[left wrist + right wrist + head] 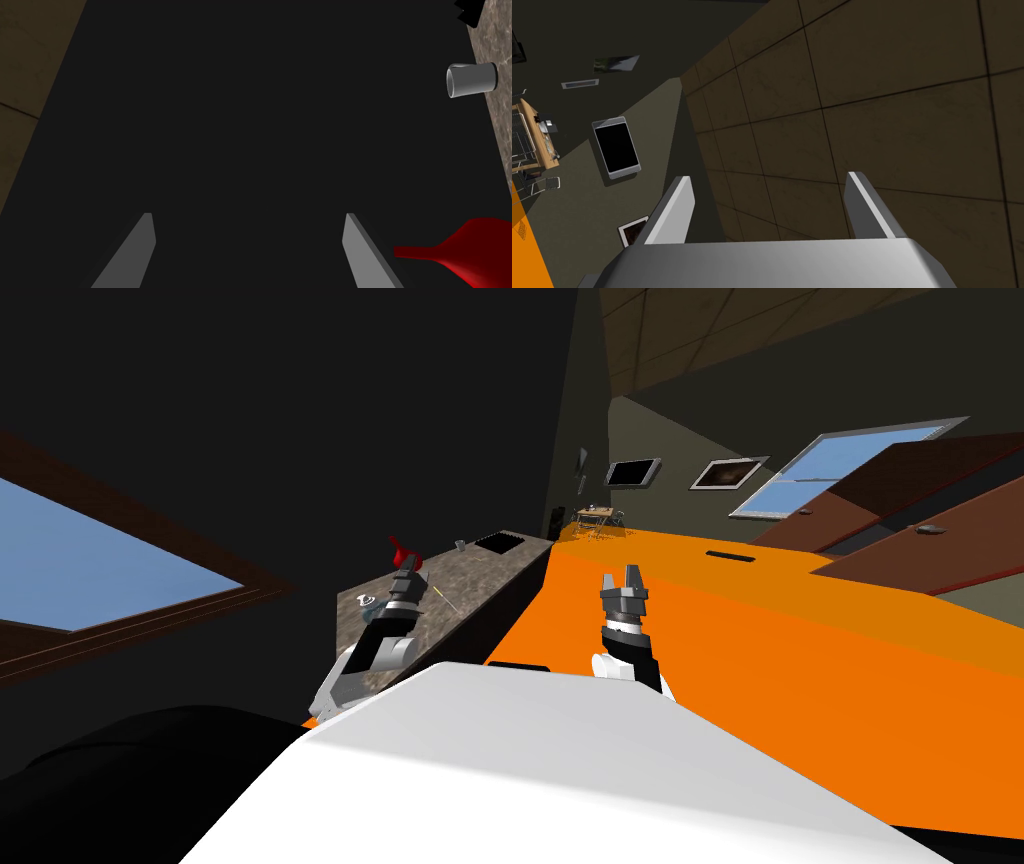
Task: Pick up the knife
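- Left gripper (pixel 408 578) hangs over a mottled grey-brown stone counter (pixel 480 573) on my left side. In its wrist view, the left gripper (pixel 248 216) has its two grey blades standing wide apart with nothing between them. A flat dark wall lies beyond.
- Thin, pale yellowish knife (pixel 446 598): I take it to be the slim sliver lying flat on that counter. It sits just beside the left gripper on its right, apart from the blades and not touched.
- The knife is too small for me to tell blade from handle or to make out any mark or lettering.
- A red flared object with a narrow neck (pixel 402 553) sits on the counter just past the left fingertips. In the wrist view, the red flared object (pixel 465 252) is near one blade but clear of it.
- A small plain grey cup (pixel 471 80) stands on the counter close to the dark wall, well apart from the gripper. I can read no print on it.
- A small pale rounded item (pixel 368 603) lies on the counter to the left of the left wrist. I cannot tell what it is.
- A black rectangular inset (pixel 500 542) sits in the counter's far end.
- Right gripper (pixel 622 583) is raised over the bright orange floor (pixel 780 668), well apart from the counter. Its wrist view shows the right gripper (pixel 770 177) with its blades spread and empty.
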